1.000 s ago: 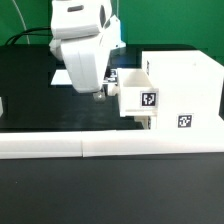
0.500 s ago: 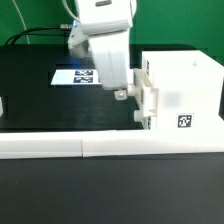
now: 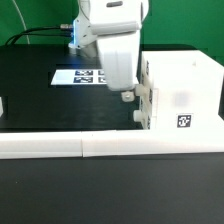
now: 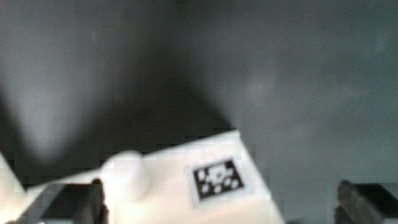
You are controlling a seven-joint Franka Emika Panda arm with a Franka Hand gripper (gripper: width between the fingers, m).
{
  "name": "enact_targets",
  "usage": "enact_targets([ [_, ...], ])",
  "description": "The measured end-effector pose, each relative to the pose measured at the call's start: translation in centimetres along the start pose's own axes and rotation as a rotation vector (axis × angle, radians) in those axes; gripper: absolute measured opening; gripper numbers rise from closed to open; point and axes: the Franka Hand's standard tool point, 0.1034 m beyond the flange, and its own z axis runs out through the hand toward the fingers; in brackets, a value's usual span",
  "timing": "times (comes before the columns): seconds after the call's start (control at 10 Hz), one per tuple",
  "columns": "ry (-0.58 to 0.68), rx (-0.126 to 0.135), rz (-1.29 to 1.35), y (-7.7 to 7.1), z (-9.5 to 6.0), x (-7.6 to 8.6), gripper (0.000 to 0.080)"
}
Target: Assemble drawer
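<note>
The white drawer shell [image 3: 185,85] stands at the exterior view's right, with a square tag [image 3: 184,122] low on its front. A white tray [image 3: 148,102] sits pushed into the shell, only its front and knob showing. My gripper [image 3: 127,96] hangs just beside that tray front, on its left in the exterior view. In the wrist view the tray's white face [image 4: 160,175] with its tag [image 4: 219,180] lies below my gripper [image 4: 217,205]. The dark fingers [image 4: 71,203] stand wide apart and hold nothing. A second tray is visible below the first.
The marker board [image 3: 80,76] lies on the black table behind my arm. A long low white border wall [image 3: 100,148] runs along the front. A small white piece [image 3: 2,104] shows at the exterior view's left edge.
The tray that stuck out of the shell has slid in toward the exterior view's right. My gripper moved right with it and now sits at the tray front.
</note>
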Motion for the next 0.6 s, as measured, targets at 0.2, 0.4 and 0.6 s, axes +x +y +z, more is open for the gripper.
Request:
enact_targets([
  [0.2, -0.007, 0.007, 0.041, -1.2, -0.6, -2.8, 0.0649],
  [0.4, -0.011, -0.034, 0.148, -2.4, -0.8, -3.6, 0.0649],
  [0.6, -0.006, -0.11, 0.319, -4.1, -0.3, -2.0, 0.0649],
])
